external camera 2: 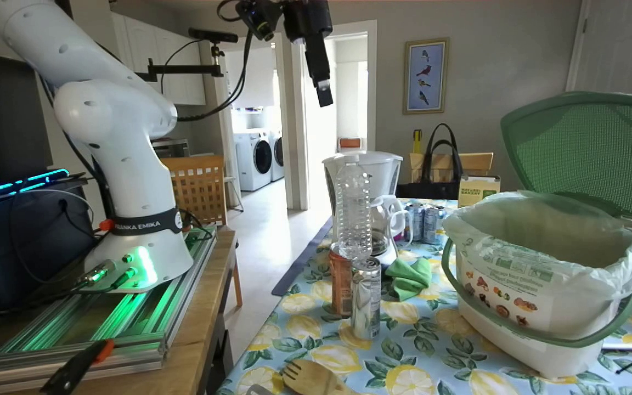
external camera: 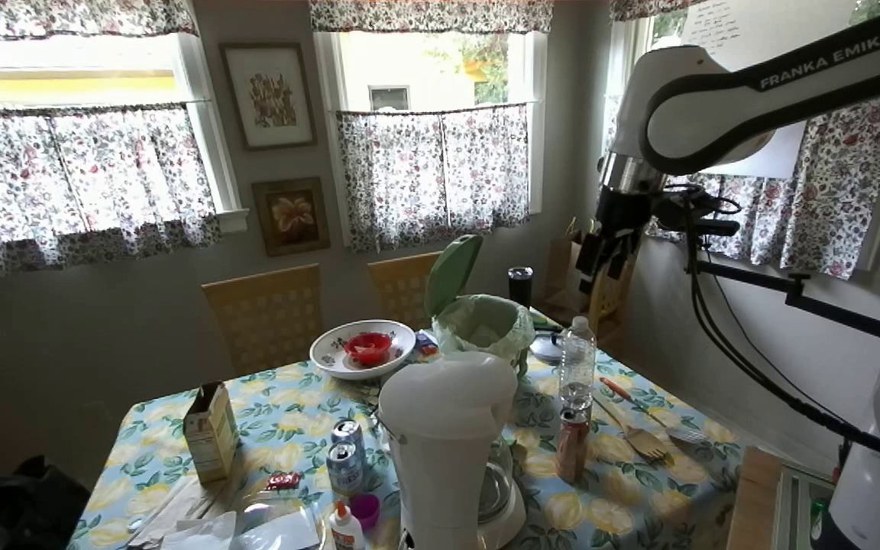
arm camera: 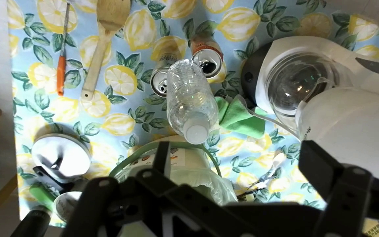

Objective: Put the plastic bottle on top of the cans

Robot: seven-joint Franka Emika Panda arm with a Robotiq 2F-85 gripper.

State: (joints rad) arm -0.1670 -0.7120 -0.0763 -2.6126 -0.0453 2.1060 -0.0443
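The plastic bottle (external camera 2: 354, 214) stands upright on top of two cans — an orange can (external camera 2: 340, 285) and a silver can (external camera 2: 366, 302) — set close beside each other beneath it on the lemon-patterned surface (external camera: 287, 428); in both exterior views its base meets their tops, though how its footing is shared between them I cannot tell. The fingers (arm camera: 317, 166) are spread wide with nothing held; they hang higher than the bottle, clear of its cap (arm camera: 196, 131), which the wrist view shows below the gap between them.

A green cloth (arm camera: 242, 120) lies near the foot of the bottle's cans; the white coffee maker (external camera: 440, 466) stands on one side of the bottle, the bin (external camera 2: 546, 359) on another; a second pair of cans (external camera: 345, 467) sits well apart from it, past the coffee maker.

I judge the placing itself to be done; the step in hand looks like the last one, clearing the arm from the stack. The next move, then, calls for going up and away from the bottle, slowly, with the fingers kept apart; a sideways sweep could catch the cap, and a bottle so light, perched on two small tops, would probably topple easily.
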